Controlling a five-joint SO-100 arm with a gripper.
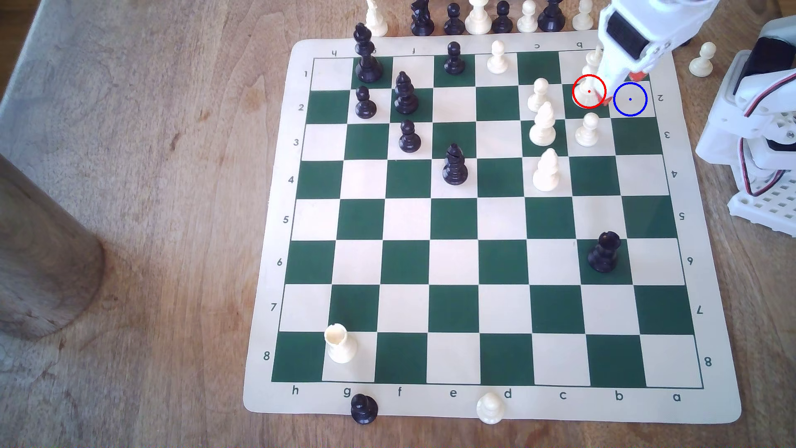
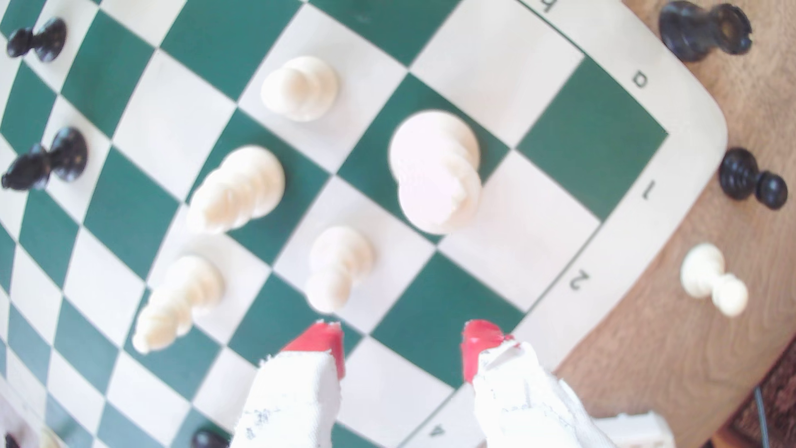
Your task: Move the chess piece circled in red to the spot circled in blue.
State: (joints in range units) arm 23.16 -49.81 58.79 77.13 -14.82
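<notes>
The chess piece circled in red is a cream king (image 1: 586, 88) on a dark green square near the exterior view's top right; its upper part shows just left of the gripper. From the wrist view I look down on the king (image 2: 435, 172), which stands upright. The spot circled in blue (image 1: 630, 99) is the bare cream square next to it, toward the mat's edge, and shows in the wrist view (image 2: 517, 228) beside the king. My gripper (image 1: 623, 88) hangs over these two squares. The gripper (image 2: 402, 344) is open, its red fingertips (image 2: 323, 344) spread apart, nothing between them, and the king lies beyond them.
Cream pawns (image 1: 587, 129) (image 1: 538, 94) and bishops (image 1: 542, 125) (image 1: 547, 170) crowd the king's side away from the blue spot. A black rook (image 1: 604, 252) stands nearer the camera. Captured pieces line the far mat edge; a loose pawn (image 1: 702, 60) and the arm's base (image 1: 758, 129) sit off the mat.
</notes>
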